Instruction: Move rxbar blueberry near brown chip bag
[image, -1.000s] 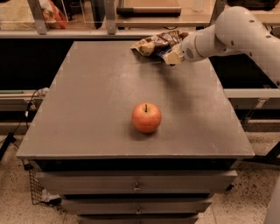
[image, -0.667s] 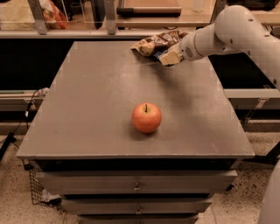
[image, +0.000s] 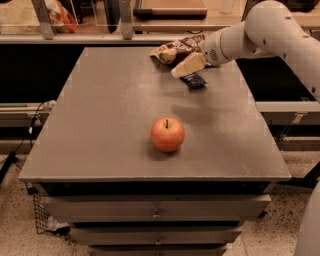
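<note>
While the apple (image: 167, 135) sits alone on the near middle of the grey desk (image: 100, 125), the chip bag (image: 172, 50) lies crumpled at the far edge, right of centre. Just right of the bag, the end effector (image: 188, 65) hangs low, angled down and left; whether it is spread or pressed together cannot be told. The dark bar (image: 193, 80) lies flat on the desk just beneath it, near the bag. The white arm (image: 270, 30) reaches in from the right.
</note>
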